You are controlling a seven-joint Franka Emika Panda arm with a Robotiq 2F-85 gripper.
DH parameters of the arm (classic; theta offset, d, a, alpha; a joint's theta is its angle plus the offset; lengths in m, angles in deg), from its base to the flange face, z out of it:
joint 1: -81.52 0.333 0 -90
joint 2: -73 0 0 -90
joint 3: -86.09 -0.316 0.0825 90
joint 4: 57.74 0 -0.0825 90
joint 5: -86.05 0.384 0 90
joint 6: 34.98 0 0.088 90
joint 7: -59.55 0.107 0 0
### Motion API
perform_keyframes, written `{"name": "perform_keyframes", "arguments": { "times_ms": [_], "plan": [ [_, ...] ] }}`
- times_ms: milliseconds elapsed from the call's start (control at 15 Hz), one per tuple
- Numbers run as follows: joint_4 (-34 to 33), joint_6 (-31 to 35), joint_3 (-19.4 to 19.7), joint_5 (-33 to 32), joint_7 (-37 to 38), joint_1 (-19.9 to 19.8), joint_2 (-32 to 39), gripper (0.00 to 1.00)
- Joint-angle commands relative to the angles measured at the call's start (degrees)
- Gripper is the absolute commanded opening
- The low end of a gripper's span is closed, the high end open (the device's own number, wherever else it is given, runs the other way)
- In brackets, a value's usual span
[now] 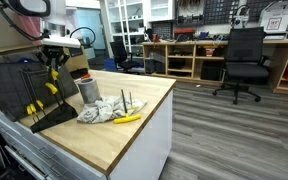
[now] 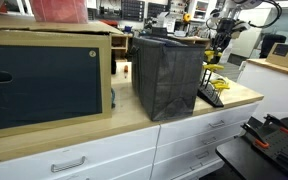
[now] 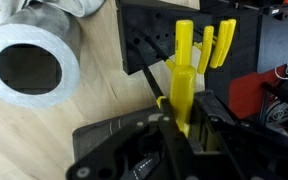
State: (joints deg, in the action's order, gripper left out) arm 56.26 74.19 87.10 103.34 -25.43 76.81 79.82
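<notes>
1. Gripper [image 3: 184,128] jaws are pinched on a yellow-handled utensil [image 3: 184,70], above the black rack [image 3: 149,30] on the wooden counter [image 3: 94,100].
2. Its handle is smooth, bright yellow and round-tipped; the working end is hidden, perhaps a blade.
3. Its long axis runs straight out from the jaws, near the metal cup [image 3: 29,65]; in an exterior view the utensil [image 1: 52,78] hangs roughly upright.

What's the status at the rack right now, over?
Gripper shut on yellow-handled utensil, at the black rack. Two more yellow handles close beside it. Metal cup off to the side, apart.
</notes>
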Motion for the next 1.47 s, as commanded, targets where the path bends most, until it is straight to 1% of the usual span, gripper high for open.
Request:
{"name": "perform_keyframes", "arguments": {
  "times_ms": [0, 533, 1400],
  "plan": [
    [1.5, 0.2, 0.3, 0.3, -0.8, -0.4, -2.1, 0.06],
    [3.0, 0.5, 1.5, 0.7, -1.4, -1.2, -3.3, 0.06],
    [3.4, 0.5, 0.9, 1.2, -1.8, -0.7, -3.6, 0.06]
  ]
}}
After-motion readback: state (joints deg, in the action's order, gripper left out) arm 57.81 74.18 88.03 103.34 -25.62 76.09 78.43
